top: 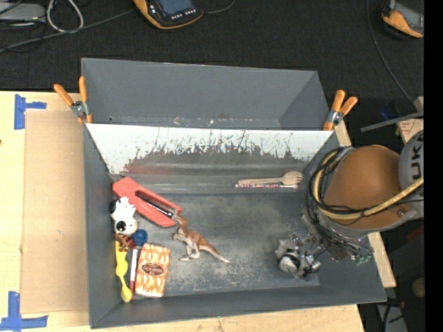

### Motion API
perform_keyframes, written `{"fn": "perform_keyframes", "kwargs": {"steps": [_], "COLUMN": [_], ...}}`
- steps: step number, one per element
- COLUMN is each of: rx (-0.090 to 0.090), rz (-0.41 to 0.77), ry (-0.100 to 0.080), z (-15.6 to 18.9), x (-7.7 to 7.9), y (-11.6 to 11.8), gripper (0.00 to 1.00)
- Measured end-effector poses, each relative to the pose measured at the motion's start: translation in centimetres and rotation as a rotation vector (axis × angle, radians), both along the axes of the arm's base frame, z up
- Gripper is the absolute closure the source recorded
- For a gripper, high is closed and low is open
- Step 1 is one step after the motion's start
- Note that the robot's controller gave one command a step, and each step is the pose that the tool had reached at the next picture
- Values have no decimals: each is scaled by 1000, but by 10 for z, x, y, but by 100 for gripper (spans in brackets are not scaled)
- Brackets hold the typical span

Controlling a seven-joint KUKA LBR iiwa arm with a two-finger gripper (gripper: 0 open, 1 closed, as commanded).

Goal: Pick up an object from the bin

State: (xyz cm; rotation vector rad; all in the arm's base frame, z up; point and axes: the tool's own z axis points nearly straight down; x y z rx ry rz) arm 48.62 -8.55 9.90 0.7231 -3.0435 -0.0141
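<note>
Gripper [299, 258]: hung low over the bin [208, 109] floor, front right corner.
Dinosaur [197, 244]: brown toy, lay mid-floor, well apart from it.
Fork [270, 182]: wooden, lay by the back wall.

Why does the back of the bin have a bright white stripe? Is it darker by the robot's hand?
Camera view: light glares off the sloping back wall, making that pale stripe, while the wall above it is dull grey. Camera view: the floor around the hand looks somewhat darker, probably shaded by the arm; the toy dinosaur lies on a lighter patch.
</note>
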Motion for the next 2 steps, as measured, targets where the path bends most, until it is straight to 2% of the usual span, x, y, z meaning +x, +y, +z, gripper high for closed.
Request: {"fn": "perform_keyframes", "kwargs": {"steps": [1, 2], "rx": [-2, -2], "rz": [-1, -2], "ry": [-11, -10], "z": [34, 49], "x": [3, 3], "y": [0, 0], "gripper": [100, 100]}}
